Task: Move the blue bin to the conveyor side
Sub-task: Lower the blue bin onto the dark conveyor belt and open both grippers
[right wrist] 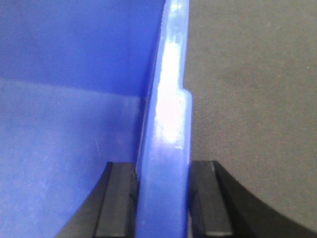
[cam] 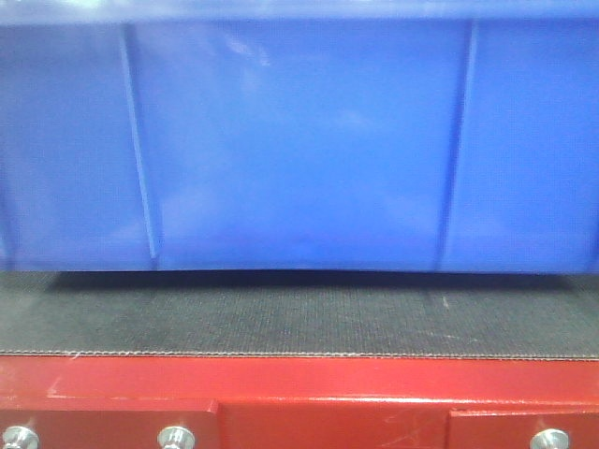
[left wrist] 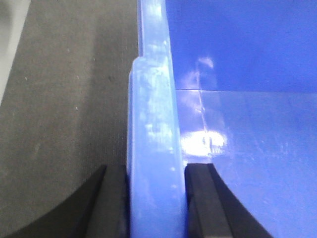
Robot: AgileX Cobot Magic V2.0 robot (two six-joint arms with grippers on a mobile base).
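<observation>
Blue bin (cam: 299, 140) held just above the conveyor (cam: 299, 323), just back from the near edge of the belt, above the red frame (cam: 299, 383) with its silver bolts (cam: 175, 437). Slight shadowed gap under the bin's middle; barely lifted. Left gripper (left wrist: 157, 198) clamped on the left rim (left wrist: 153, 124), one finger outside the wall, one inside. Right gripper (right wrist: 162, 198) clamped likewise on the right rim (right wrist: 168, 114). Risks: uneven pull from the two arms twisting or skewing the bin; glossy rim slipping out of the pads; base dragging and catching on the woven belt; near wall overrunning the belt edge.
</observation>
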